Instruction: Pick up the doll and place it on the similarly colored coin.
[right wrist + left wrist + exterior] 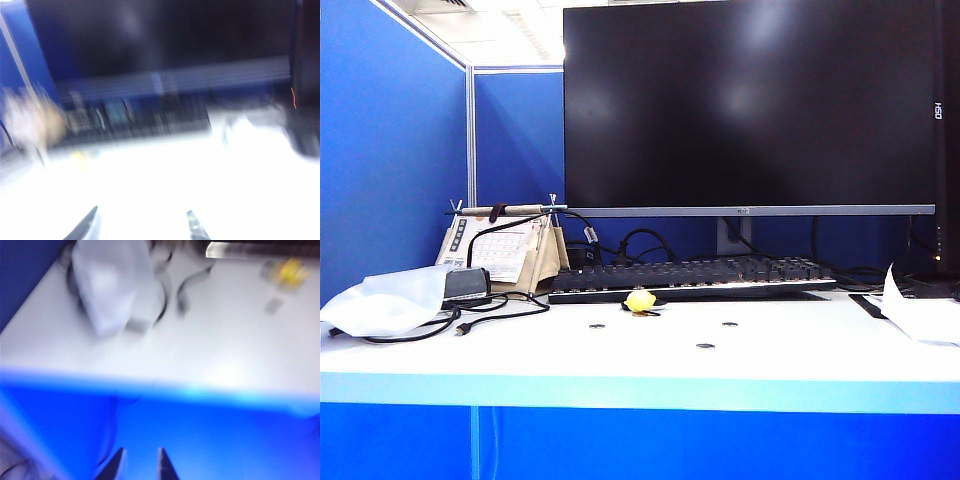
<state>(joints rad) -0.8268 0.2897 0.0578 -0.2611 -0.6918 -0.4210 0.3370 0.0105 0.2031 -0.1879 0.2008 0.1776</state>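
Note:
The yellow doll (640, 299) stands on the white table (800, 360), just in front of the keyboard. A thin dark edge peeks out from under it; I cannot tell whether that is the coin. Neither gripper shows in the exterior view. The left wrist view is blurred: my left gripper (141, 466) hangs open and empty off the table's front edge, over the blue panel, with the doll (290, 271) far off. In the smeared right wrist view my right gripper (142, 227) is open above the white tabletop, nothing between its fingers, and a faint yellow spot, the doll (77, 156), lies ahead.
Three dark grey coins (597, 326) (730, 323) (705, 346) lie in front of the doll. A black keyboard (690, 275) and a large monitor (750, 100) stand behind. White paper (380, 300), a black cable (470, 322) and a dark power adapter sit at the left, more paper (920, 312) at the right.

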